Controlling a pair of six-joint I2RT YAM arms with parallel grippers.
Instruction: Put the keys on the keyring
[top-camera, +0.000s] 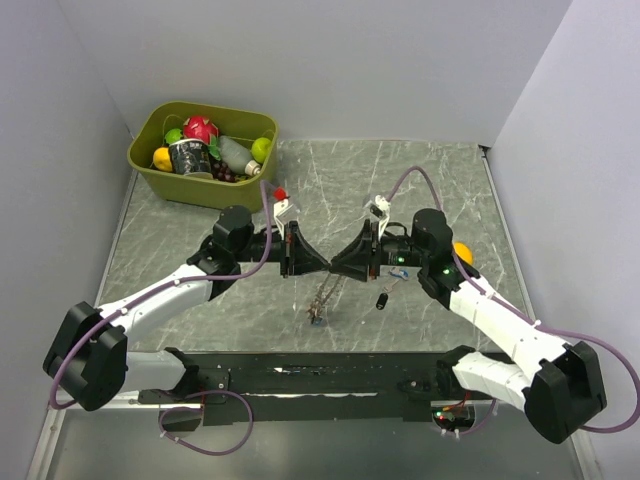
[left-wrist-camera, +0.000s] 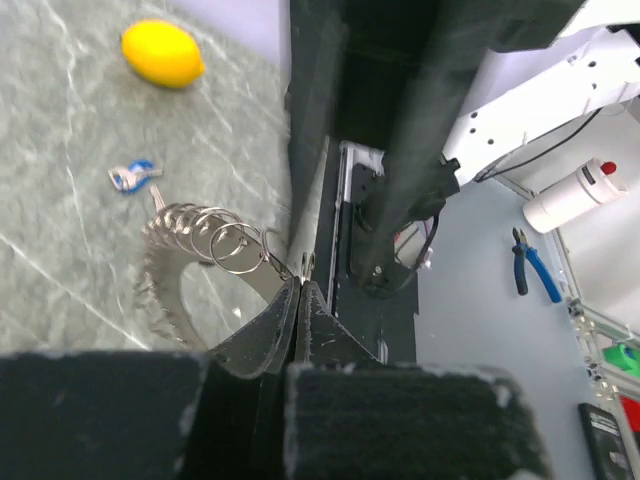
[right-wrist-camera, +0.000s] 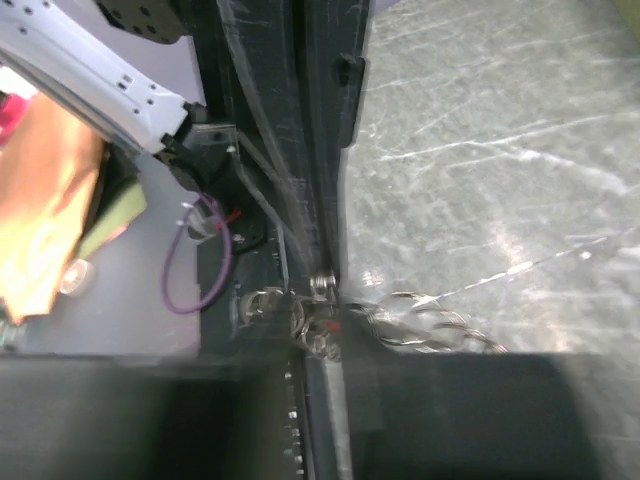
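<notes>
Steel keyring (left-wrist-camera: 238, 247) pinched by left gripper (left-wrist-camera: 300, 286); right gripper (right-wrist-camera: 322, 292) jaws blurred.

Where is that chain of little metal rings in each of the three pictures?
Top external: the keyring is near the picture's centre, a thin strand running downward.
Left wrist: left of centre, a coil of rings.
Right wrist: low, right of centre, blurred.
Shared landmark: the grey marbled table, seen in all three.

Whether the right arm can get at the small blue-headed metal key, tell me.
Probably yes: the blue-headed key lies uncovered on the marble table close beside the right arm; its pincer sits at the wire rings.
</notes>
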